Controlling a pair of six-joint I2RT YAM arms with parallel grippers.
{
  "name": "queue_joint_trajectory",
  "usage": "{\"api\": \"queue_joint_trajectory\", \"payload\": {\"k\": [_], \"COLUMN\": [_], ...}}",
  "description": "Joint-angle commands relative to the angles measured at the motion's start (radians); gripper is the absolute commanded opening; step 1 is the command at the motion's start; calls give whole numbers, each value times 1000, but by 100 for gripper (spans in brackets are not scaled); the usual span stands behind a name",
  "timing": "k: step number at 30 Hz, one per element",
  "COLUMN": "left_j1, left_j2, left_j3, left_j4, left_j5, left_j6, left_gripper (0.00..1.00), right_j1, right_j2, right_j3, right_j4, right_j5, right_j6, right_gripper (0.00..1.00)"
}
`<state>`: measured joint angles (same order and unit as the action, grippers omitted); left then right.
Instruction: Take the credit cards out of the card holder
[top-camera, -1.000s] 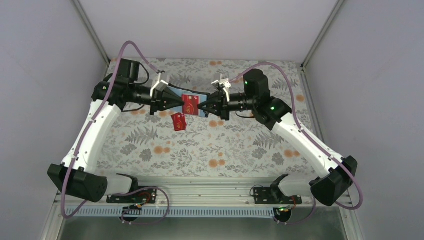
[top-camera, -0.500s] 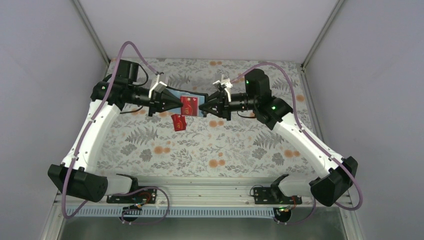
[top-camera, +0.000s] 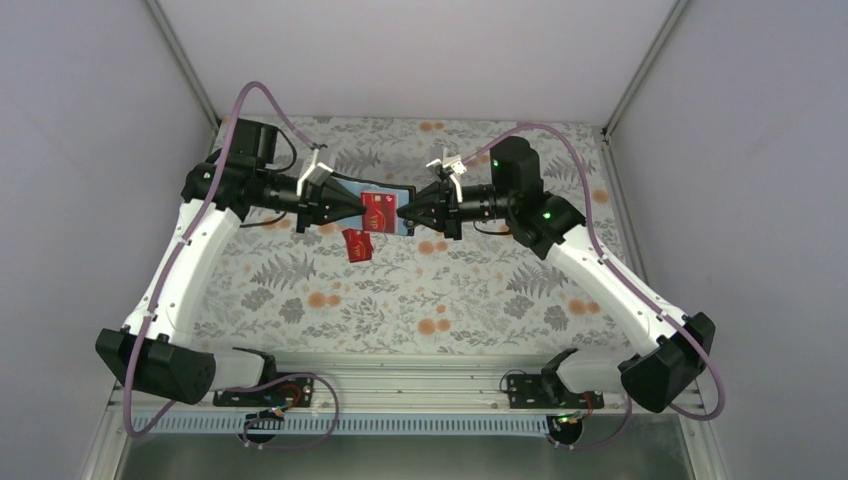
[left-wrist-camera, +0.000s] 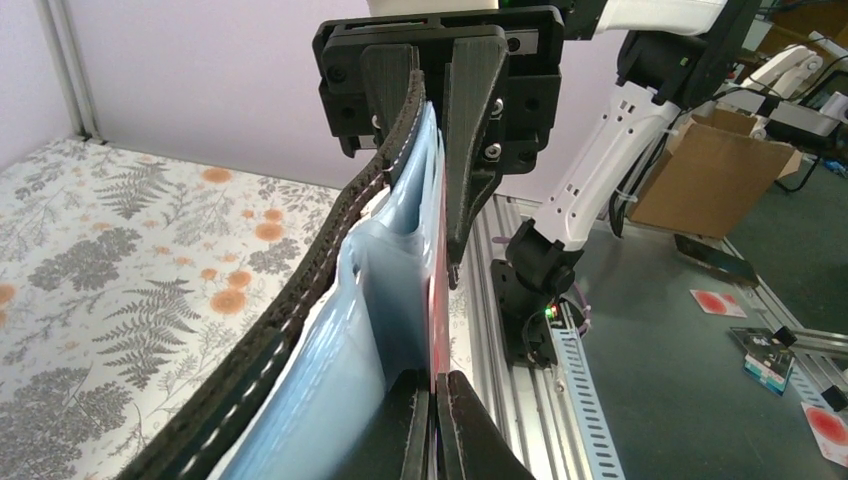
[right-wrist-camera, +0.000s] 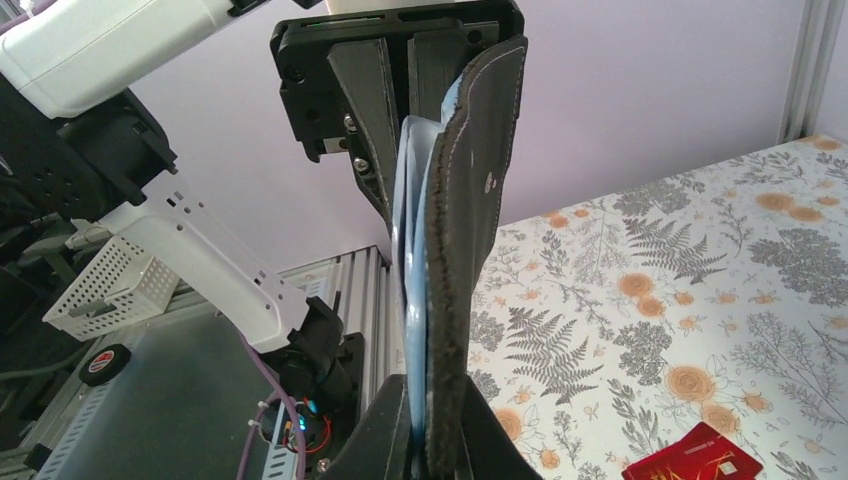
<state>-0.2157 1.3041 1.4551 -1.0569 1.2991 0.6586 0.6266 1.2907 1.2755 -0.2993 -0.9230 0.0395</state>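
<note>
The black card holder (top-camera: 390, 189) hangs open in the air between my two grippers, its light blue inner face toward the table's near edge. A red credit card (top-camera: 377, 211) lies against that blue face. My left gripper (top-camera: 358, 207) is shut on this card's edge (left-wrist-camera: 438, 300), next to the blue lining (left-wrist-camera: 385, 300) and the stitched black cover (left-wrist-camera: 330, 250). My right gripper (top-camera: 402, 213) is shut on the holder's opposite end, pinching the black cover (right-wrist-camera: 470, 200) and the blue lining together. A second red card (top-camera: 357, 245) lies flat on the table below; it also shows in the right wrist view (right-wrist-camera: 690, 458).
The floral tablecloth (top-camera: 450, 290) covers the table. A metal rail (top-camera: 420, 375) with the arm bases runs along the near edge. Pale walls stand at the back and on both sides.
The left gripper and the red card in it have shifted slightly to the left. The right gripper and the card on the table have hardly moved.
</note>
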Motion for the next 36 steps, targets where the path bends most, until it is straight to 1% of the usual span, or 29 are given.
{"api": "queue_joint_trajectory", "payload": {"k": [1,2,3,6,8,9,11,12,16,22,26,31,33,36], "left_j1": [2,2,1,4,5,5,5,3,10,52,86,119,147,222], "left_j2": [-14,-12,-7,1,0,-1,1,5,5,7,29,38,38,46], "left_j3": [13,18,24,33,31,27,19,22,41,18,19,22,17,-16], "left_j4": [6,-7,-25,-63,-83,-88,-71,-74,-120,-121,-98,-83,-75,-33], "left_j5": [42,43,45,49,54,59,66,66,71,68,56,31,6,-37], "left_j6": [23,33,51,91,127,137,119,117,171,177,127,104,81,22], "left_gripper": [11,18,21,22,21,19,5,3,2,2,2,2,2,2], "right_j1": [-5,-5,-6,-8,-10,-10,-9,-10,-14,-56,-75,-99,-114,-151], "right_j2": [-11,-14,-17,-22,-26,-25,-26,-25,-41,-61,-81,-99,-108,-108], "right_j3": [-3,-3,-5,-2,-3,-2,0,0,-6,-33,-45,-49,-53,-64], "right_j4": [28,27,25,20,17,17,16,14,7,-13,-28,-46,-51,-45], "right_j5": [10,10,9,6,-2,-8,-13,-12,4,13,12,26,47,106], "right_j6": [0,-2,-5,-10,-14,-14,-13,-15,-22,-26,-32,-38,-35,0], "right_gripper": [4,4,4,4,4,4,4,4,4,4,4,4,4,4]}}
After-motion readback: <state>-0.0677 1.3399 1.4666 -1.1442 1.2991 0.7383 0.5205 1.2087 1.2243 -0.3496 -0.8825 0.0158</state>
